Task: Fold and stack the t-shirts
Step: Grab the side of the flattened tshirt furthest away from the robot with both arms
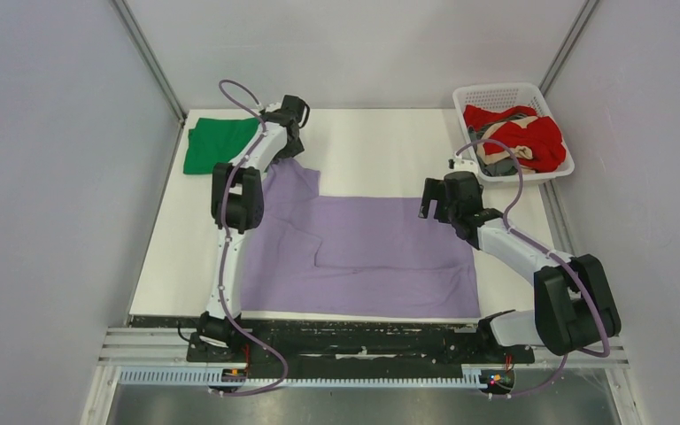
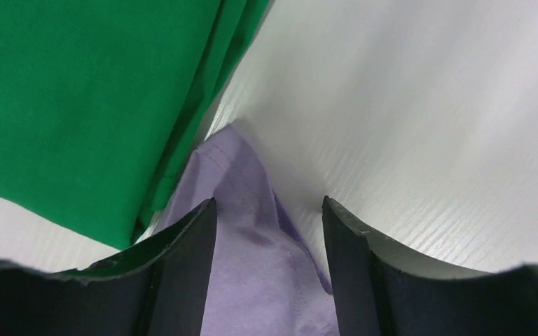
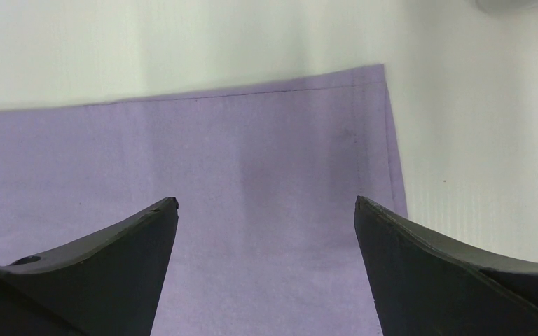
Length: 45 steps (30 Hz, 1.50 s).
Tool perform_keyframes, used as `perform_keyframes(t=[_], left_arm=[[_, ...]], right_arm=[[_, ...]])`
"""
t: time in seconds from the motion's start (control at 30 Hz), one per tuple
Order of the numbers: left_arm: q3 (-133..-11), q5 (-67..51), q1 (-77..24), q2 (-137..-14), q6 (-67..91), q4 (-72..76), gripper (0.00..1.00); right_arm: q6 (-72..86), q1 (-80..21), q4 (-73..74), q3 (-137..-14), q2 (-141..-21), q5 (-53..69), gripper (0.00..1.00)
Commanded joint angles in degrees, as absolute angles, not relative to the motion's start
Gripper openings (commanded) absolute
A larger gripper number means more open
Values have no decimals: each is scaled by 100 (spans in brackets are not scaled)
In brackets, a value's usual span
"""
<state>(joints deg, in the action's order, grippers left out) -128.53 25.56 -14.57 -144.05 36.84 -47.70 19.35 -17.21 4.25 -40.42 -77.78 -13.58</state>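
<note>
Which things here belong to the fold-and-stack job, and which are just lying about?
Job: large pale lavender cloth t-shirt; folded bright green cloth t-shirt; crumpled red, tan and grey cloth shirts.
Lying about: white plastic lattice basket.

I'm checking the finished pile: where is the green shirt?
In the top view the green shirt lies folded at the far left corner of the table, beside the left claw and the sleeve of the purple shirt.
</note>
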Motion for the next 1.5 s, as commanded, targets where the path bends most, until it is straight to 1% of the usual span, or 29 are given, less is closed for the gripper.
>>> perform_keyframes(t=[0.0,0.07,0.2,0.27,0.37,0.47,0.6,0.7,0.8,0.9,0.97,1.07,1.23,1.47], left_arm=[[-13041,2570,-1450,-14571,3916,-4761,59],[-12976,2557,-1450,-14527,3962,-4877,53],[-12482,2643,-1450,-14236,4076,-4942,45],[-12291,2672,-1450,-14129,4083,-4947,39],[-12109,2592,-1450,-14041,4120,-4940,23],[-12126,2494,-1452,-14012,4099,-4943,2],[-12072,2473,-1463,-13722,4037,-4935,2],[-11788,2606,-1518,-13305,3975,-4873,2],[-11105,2637,-1597,-12729,3869,-4435,2],[-10434,2593,-1664,-12170,3863,-4064,2],[-9983,2573,-1704,-11880,3837,-3826,2],[-9551,2575,-1755,-11542,3827,-3619,2],[-9272,2600,-1810,-11292,3799,-3564,2],[-8941,2725,-1858,-11005,3802,-3567,2]], right_arm=[[1831,-1687,245,-4236,-7770,-1460,98],[1829,-1686,245,-4236,-7770,-1491,98],[1829,-1684,263,-4270,-7803,-1599,98],[1828,-1679,303,-4302,-7821,-1703,98],[1827,-1672,360,-4362,-7853,-1963,98],[1811,-1649,318,-4489,-8017,-2196,98],[1956,-1534,430,-4909,-8601,-2394,98],[2066,-1379,391,-5244,-9078,-2581,95],[2026,-1280,88,-5567,-9570,-2807,90],[1954,-1274,423,-6116,-10144,-2915,85],[1935,-1274,544,-6241,-10386,-2948,84],[1944,-1274,537,-6260,-10557,-3149,83],[2023,-1274,589,-6225,-10764,-3109,81],[2210,-1274,616,-5715,-10427,-2963,67]])
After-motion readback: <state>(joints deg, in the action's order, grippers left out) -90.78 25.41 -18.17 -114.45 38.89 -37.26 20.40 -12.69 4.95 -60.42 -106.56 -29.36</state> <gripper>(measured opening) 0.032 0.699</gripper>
